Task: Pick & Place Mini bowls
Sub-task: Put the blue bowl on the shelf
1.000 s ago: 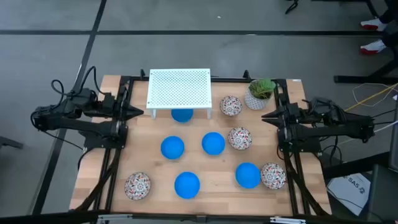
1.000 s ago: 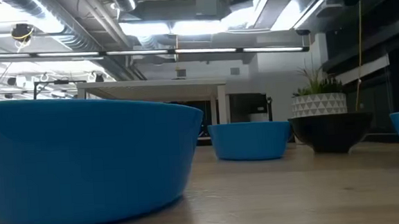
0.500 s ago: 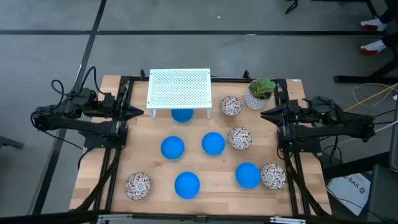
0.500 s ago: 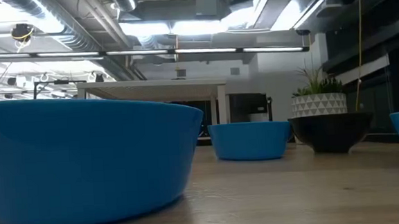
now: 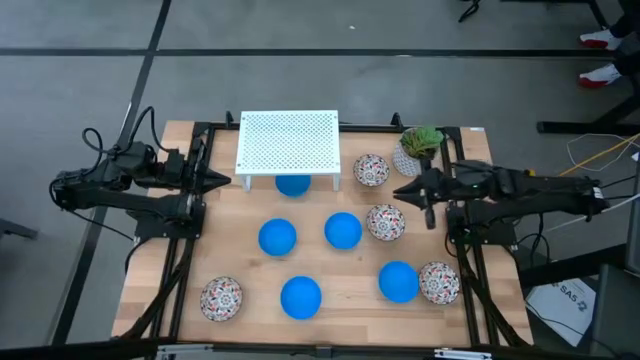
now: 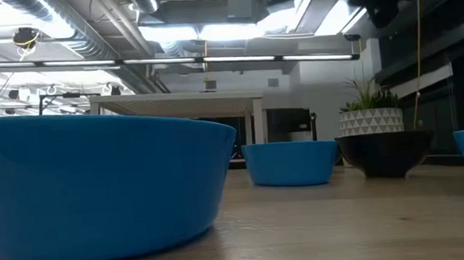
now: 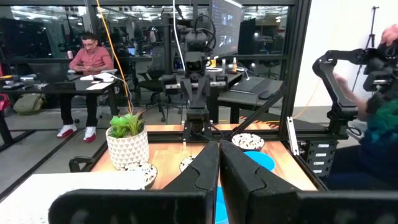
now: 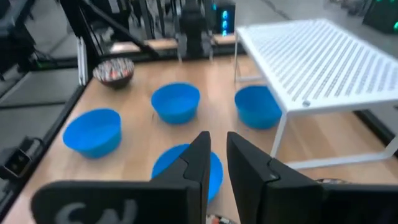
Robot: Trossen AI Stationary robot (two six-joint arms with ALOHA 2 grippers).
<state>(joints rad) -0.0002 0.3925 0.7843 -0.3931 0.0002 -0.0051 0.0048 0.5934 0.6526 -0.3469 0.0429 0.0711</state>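
Note:
Five blue mini bowls (image 5: pixel 277 237) and four floral mini bowls (image 5: pixel 385 222) stand on their bases on the wooden table (image 5: pixel 240 270). One blue bowl (image 5: pixel 292 185) sits under the white rack (image 5: pixel 288 145). My right gripper (image 5: pixel 400 193) hovers in the air just right of the middle floral bowl. In the right wrist view its fingers (image 8: pixel 202 155) show a narrow gap with nothing in it, above a blue bowl (image 8: pixel 186 165). My left gripper (image 5: pixel 228 180) waits shut at the left edge, level, holding nothing.
A white pot with a green plant (image 5: pixel 420 148) stands at the far right, close behind my right arm. The rack's legs stand at the far middle. Black frame rails (image 5: pixel 190 250) run along both sides. A big blue bowl (image 6: pixel 98 186) fills the low view's left.
My right gripper has reached out from the right edge toward the table's left, nearer the middle floral bowl, and tipped a little downward. Nothing on the table has moved.

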